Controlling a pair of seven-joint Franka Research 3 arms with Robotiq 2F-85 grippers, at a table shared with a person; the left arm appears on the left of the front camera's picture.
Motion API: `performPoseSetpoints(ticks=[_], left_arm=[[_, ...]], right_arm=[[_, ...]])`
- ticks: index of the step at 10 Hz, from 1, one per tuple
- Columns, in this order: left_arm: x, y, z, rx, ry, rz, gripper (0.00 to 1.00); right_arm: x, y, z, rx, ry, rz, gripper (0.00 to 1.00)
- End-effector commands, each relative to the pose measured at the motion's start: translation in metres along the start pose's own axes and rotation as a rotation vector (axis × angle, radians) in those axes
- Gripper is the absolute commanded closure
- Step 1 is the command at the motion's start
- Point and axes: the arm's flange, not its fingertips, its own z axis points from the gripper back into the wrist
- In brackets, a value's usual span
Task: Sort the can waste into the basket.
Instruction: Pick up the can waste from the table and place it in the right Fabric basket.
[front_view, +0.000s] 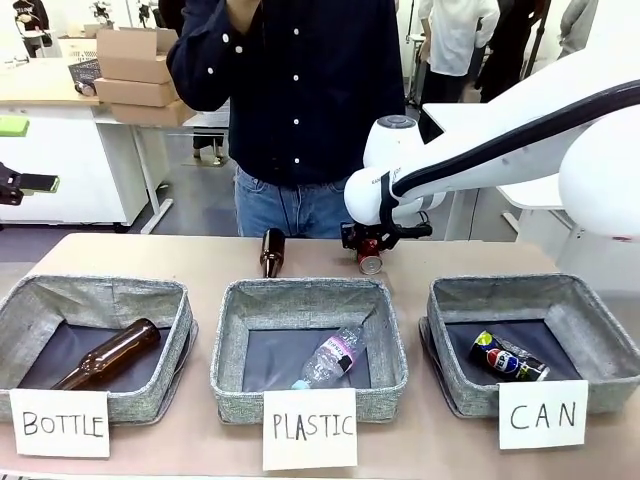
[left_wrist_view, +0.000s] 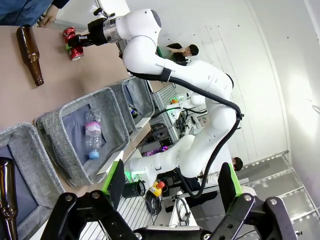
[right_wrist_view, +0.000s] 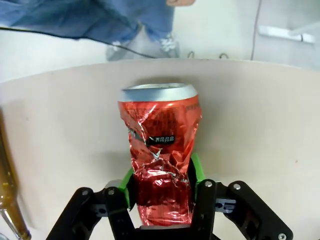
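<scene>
The table (front_view: 200, 260) carries the CAN basket (front_view: 510, 295) at its near right. My left claw (left_wrist_view: 171, 180) stands with its fingers spread apart. My right claw (right_wrist_view: 162, 177) is at the far side, right of centre, clamped on the dented red can (right_wrist_view: 160, 135), low at the tabletop; I cannot tell whether they touch it. The silvery-blue can (front_view: 508, 358) lies inside the CAN basket.

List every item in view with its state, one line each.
Red can: dented, clamped in the right gripper.
Right gripper: shut on the red can.
Left gripper: open, empty.
Blue can: lying in the CAN basket.
Plastic bottle: lying in the PLASTIC basket.
Brown bottle in BOTTLE basket: lying down.
Second brown bottle: lying on the table.
</scene>
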Motion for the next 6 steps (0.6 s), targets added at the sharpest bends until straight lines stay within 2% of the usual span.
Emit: performPoseSetpoints(ticks=[1,4,6], left_arm=[[-0.001,-0.002,0.003,-0.002,0.014,-0.019,0.03],[-0.001,-0.002,0.003,-0.002,0.014,-0.019,0.03],[-0.001,-0.002,0.003,-0.002,0.014,-0.019,0.03]], right_arm=[[0.001,-0.006,0.006,-0.039,-0.014,-0.007,1.0],[0.0,-0.01,0.01,-0.025,-0.02,0.004,1.0],[-0.005,-0.017,0.031,-0.002,-0.017,0.02,1.0]])
